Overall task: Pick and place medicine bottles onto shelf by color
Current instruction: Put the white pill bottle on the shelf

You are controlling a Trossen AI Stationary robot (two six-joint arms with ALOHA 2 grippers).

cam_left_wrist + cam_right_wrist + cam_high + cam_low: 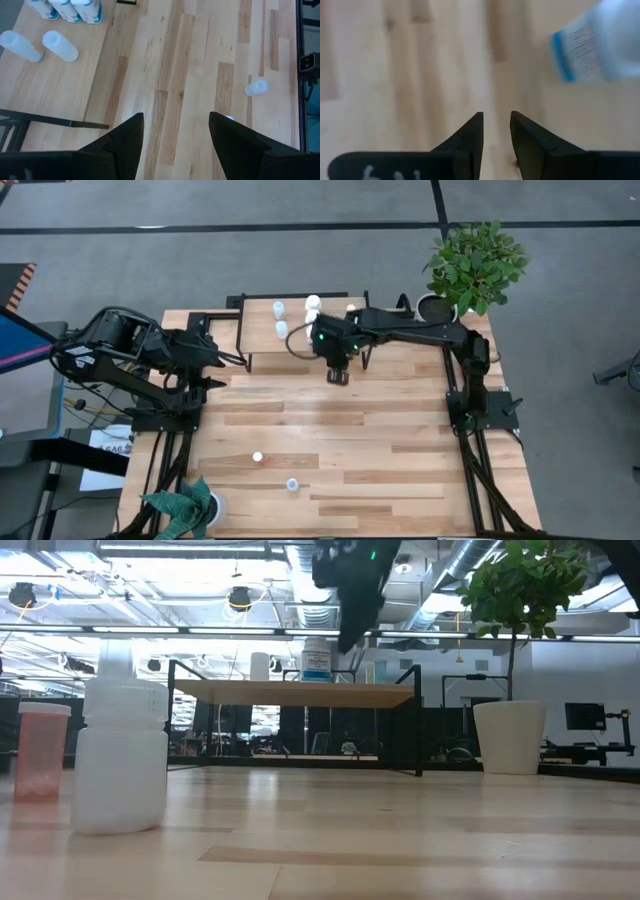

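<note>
Seen from overhead, the right gripper (pixel 339 373) hangs above the wooden table (pixel 400 470) just in front of the shelf (pixel 262 340), its arm stretched across from the right side of the bench. In the right wrist view its two dark fingers (pixel 470 140) stand nearly together with only a thin gap between them and nothing held, bare wood beneath them; a blurred white bottle with a blue label band (pixel 600 47) lies close by at the edge of that view. The left gripper (pixel 215 360) waits at the left end of the shelf, its jaws apart and empty, as the left wrist view shows with fingers (pixel 127 145) spread over the tabletop. On the shelf stand several medicine bottles: two small white ones (pixel 279 319) toward the left and a row of taller white ones (pixel 313 305) beside the right arm; the left wrist view also shows a cluster of blue-banded bottles (pixel 65 10) there. Two more small bottles remain on the table's near half, one (pixel 257 457) well apart from the shelf and another (pixel 292 485) just beyond it. In the low view a large white bottle (pixel 121 755) and a translucent orange one (pixel 42 750) loom in the foreground. A potted plant (pixel 475 265) sits at the table's far right corner.
</note>
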